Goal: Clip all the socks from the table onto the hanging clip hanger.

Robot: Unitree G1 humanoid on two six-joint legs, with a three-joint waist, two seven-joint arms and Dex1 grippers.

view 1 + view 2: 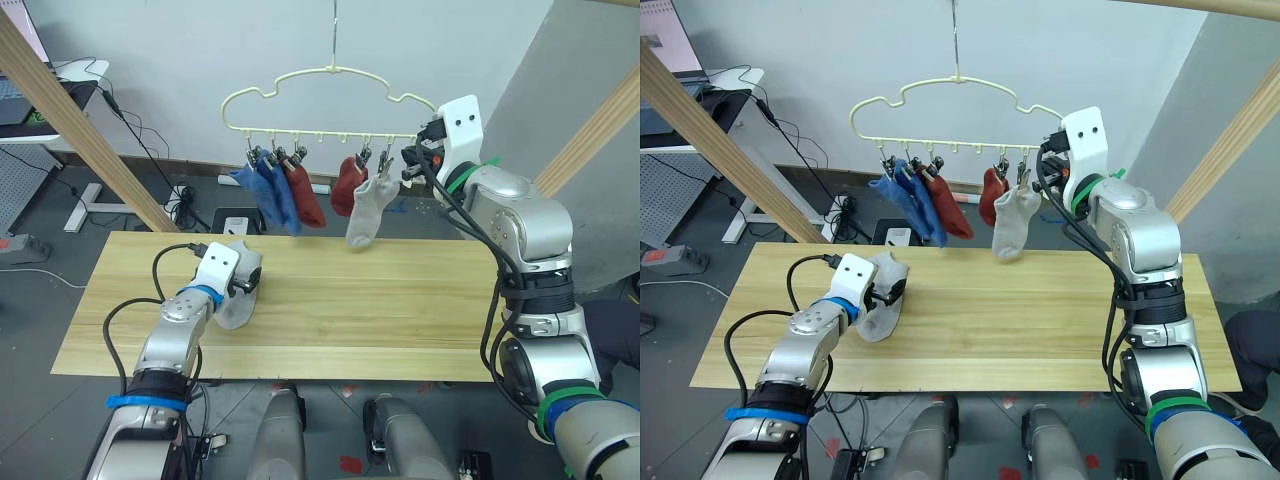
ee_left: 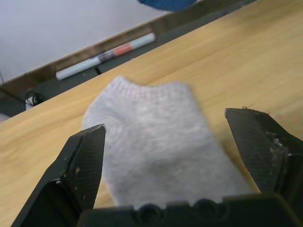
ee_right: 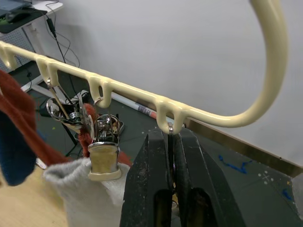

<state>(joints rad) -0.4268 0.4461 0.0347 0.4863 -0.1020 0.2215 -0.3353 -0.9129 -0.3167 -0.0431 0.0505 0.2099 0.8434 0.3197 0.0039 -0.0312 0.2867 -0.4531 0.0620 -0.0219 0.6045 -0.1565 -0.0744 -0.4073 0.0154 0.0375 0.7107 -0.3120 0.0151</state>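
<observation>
The pale-yellow clip hanger (image 1: 320, 134) hangs above the table's far edge. Clipped to it are two blue socks (image 1: 265, 190), two rust red socks (image 1: 305, 195) and a light grey sock (image 1: 368, 215). My right gripper (image 3: 170, 137) is raised at the hanger's right end, its fingers (image 1: 415, 160) shut on a metal clip under the last hook. A second grey sock (image 2: 151, 142) lies flat on the table (image 1: 400, 300) at the left. My left gripper (image 1: 248, 280) is open, with one finger on each side of that sock.
Thick wooden frame poles slant at the left (image 1: 80, 120) and right (image 1: 590, 130). A power strip (image 1: 235, 222) and cables lie on the floor behind the table. A desk (image 1: 40, 90) stands at the far left.
</observation>
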